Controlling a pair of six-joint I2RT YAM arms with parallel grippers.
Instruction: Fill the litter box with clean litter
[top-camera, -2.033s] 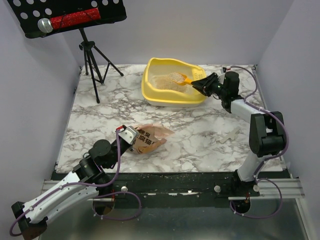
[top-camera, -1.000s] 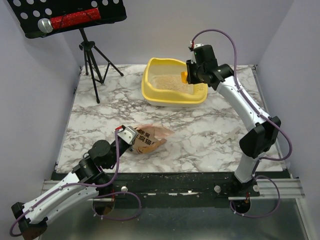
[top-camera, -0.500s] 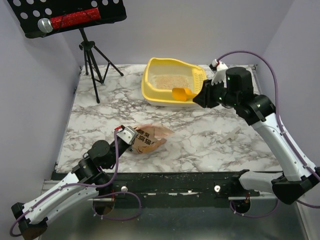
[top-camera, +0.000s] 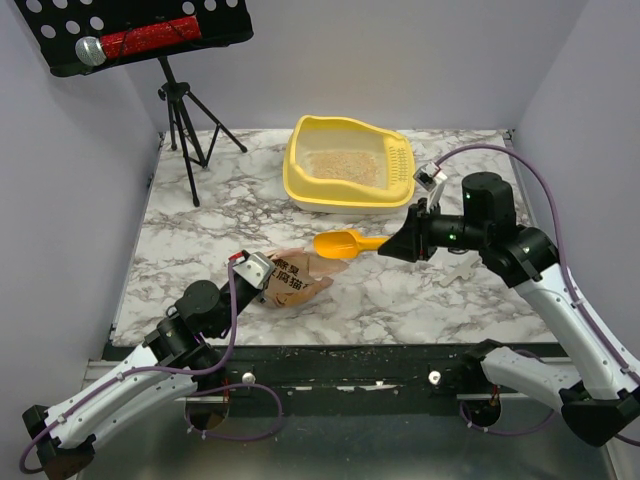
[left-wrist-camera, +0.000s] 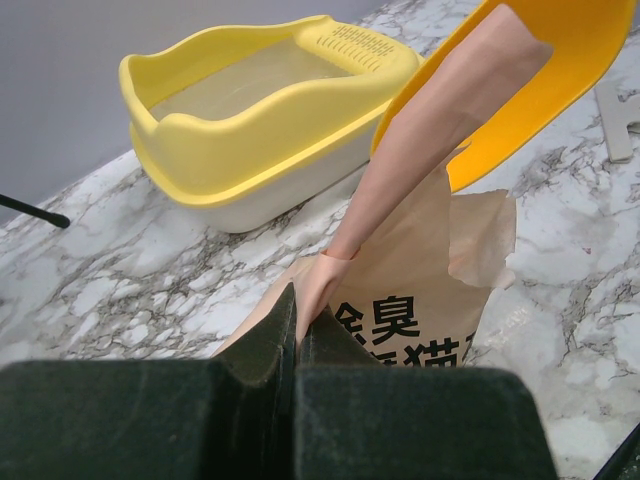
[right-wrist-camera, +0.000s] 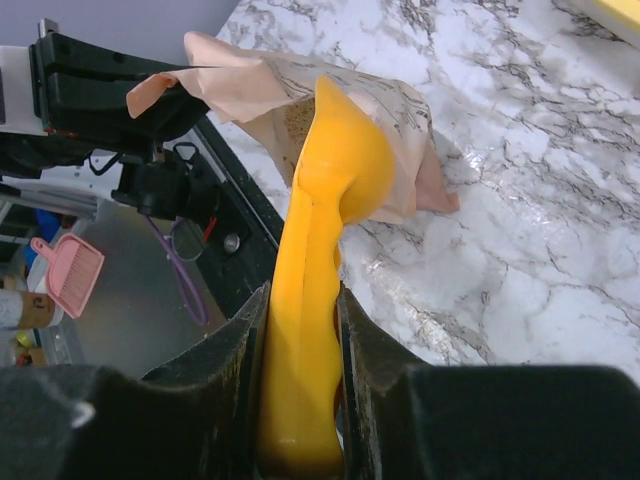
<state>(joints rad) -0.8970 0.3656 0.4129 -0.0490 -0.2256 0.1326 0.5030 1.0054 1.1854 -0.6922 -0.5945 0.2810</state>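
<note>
The left arm lies low from the near-left corner and reaches forward and to the right. The left gripper (top-camera: 252, 268) has its fingers pressed together on a pinched edge of the one tan bag (top-camera: 296, 279). The bag sits slumped on the marble table (top-camera: 200, 240) near its front edge, its mouth toward the middle.

The right arm rises from the near-right corner, then bends so that its forearm points left across the table. The right gripper (top-camera: 393, 246) has its fingers narrowly set, clamping the handle of the single orange scoop (top-camera: 340, 243). The scoop's long axis runs left to right. Its bowl points left, toward the bag, and it hangs above the table just past the bag's mouth, between the bag and the litter box (top-camera: 300, 186). A small white piece (top-camera: 460, 270) lies beside that gripper.

The one yellow litter box sits at the far middle of the table, slotted end to the right. A layer of pale litter (top-camera: 345, 163) lies inside it. A black stand (top-camera: 183, 110) is at the far left.
</note>
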